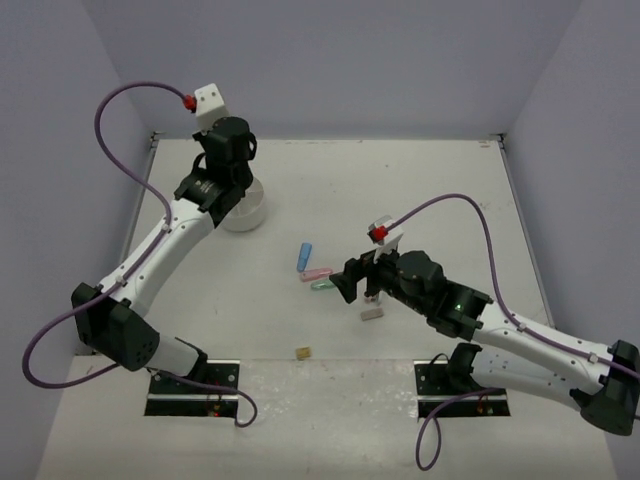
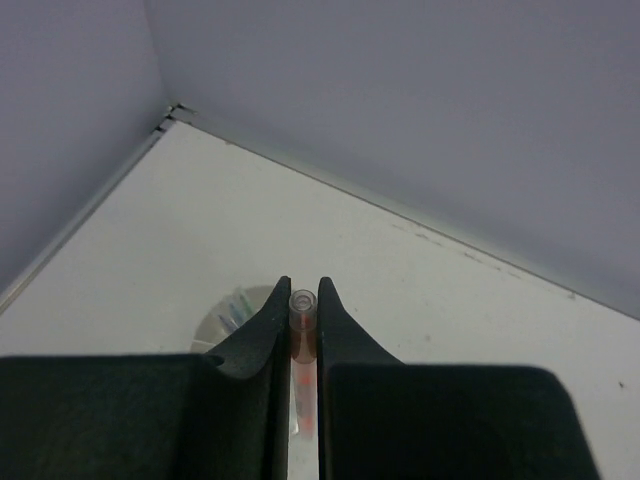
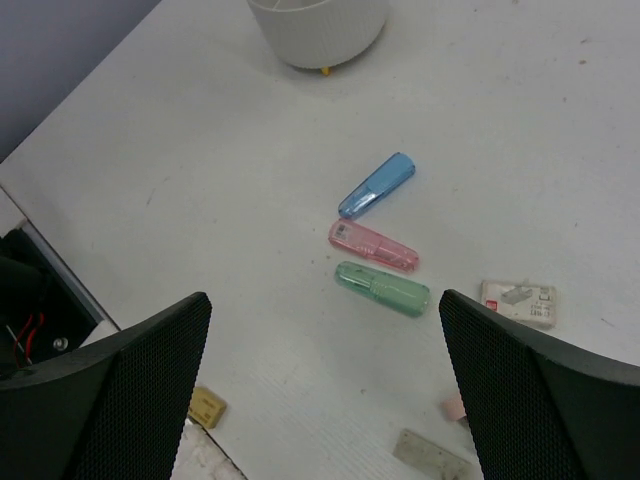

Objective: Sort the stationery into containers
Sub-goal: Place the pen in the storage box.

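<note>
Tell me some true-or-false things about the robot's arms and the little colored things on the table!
1. The left end effector is shut on a thin pen. True.
2. The right end effector holds the green piece. False: it is wide open and empty, and the green piece lies on the table.
3. The blue piece is inside the white tub. False: it lies on the table, outside the tub.
4. The pink piece lies between the blue and green ones. True.

White table (image 1: pixel 430 180): tub (image 3: pixel 318 30), clips (image 3: pixel 373 246), erasers (image 3: pixel 518 304)
</note>
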You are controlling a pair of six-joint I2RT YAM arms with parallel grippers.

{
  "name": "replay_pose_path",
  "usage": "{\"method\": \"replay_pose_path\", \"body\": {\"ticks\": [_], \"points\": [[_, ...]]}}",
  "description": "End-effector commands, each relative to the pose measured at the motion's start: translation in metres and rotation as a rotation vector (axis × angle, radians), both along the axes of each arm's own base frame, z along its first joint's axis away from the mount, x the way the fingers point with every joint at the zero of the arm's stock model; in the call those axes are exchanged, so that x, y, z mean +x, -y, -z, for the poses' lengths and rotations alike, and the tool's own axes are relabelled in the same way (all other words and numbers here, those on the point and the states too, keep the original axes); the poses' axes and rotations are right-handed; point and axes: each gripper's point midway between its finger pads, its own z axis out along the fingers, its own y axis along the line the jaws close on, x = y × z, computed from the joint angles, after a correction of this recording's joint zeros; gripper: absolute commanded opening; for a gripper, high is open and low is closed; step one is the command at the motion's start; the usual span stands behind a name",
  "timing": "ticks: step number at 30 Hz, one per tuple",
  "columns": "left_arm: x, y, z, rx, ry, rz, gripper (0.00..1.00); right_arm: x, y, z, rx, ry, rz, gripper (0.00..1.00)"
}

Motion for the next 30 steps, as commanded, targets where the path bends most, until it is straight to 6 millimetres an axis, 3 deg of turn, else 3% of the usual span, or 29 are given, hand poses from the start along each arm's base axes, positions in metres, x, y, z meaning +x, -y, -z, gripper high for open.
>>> {"method": "replay_pose_path", "body": {"ticks": [1,4,6,8,18,23,24,26,28,29,30], "points": [[0.028,-0.032,-0.024,-0.049,0.201,-0.113,0.0,0.008,0.015,-0.014,0.067,0.042,0.071,0.99],[0.043,-0.052,0.012,-0.073,0.177,-0.132,0.0,0.008,0.02,-0.016,0.076,0.056,0.081,0.99],[0.045,-0.061,0.025,-0.098,0.185,-0.15,0.0,0.009,0.022,-0.018,0.08,0.062,0.088,0.99],[0.042,-0.067,0.055,-0.103,0.182,-0.148,0.0,0.009,0.025,-0.02,0.087,0.068,0.09,0.99],[0.058,-0.062,0.096,-0.125,0.166,-0.114,0.0,0.008,0.025,-0.019,0.095,0.066,0.082,0.99],[0.056,-0.063,0.113,-0.13,0.131,-0.123,0.0,0.009,0.024,-0.016,0.092,0.062,0.082,0.99],[0.056,-0.063,0.117,-0.137,0.12,-0.126,0.05,0.01,0.024,-0.015,0.089,0.06,0.082,0.99],[0.055,-0.063,0.124,-0.153,0.096,-0.137,0.32,0.011,0.023,-0.014,0.082,0.056,0.083,0.99],[0.051,-0.063,0.127,-0.18,0.073,-0.151,0.7,0.013,0.022,-0.009,0.071,0.044,0.09,0.99],[0.05,-0.063,0.116,-0.228,0.092,-0.169,0.92,0.015,0.022,-0.007,0.067,0.037,0.101,0.99],[0.045,-0.062,0.108,-0.255,0.092,-0.172,0.98,0.017,0.022,-0.004,0.059,0.029,0.107,0.99]]}}
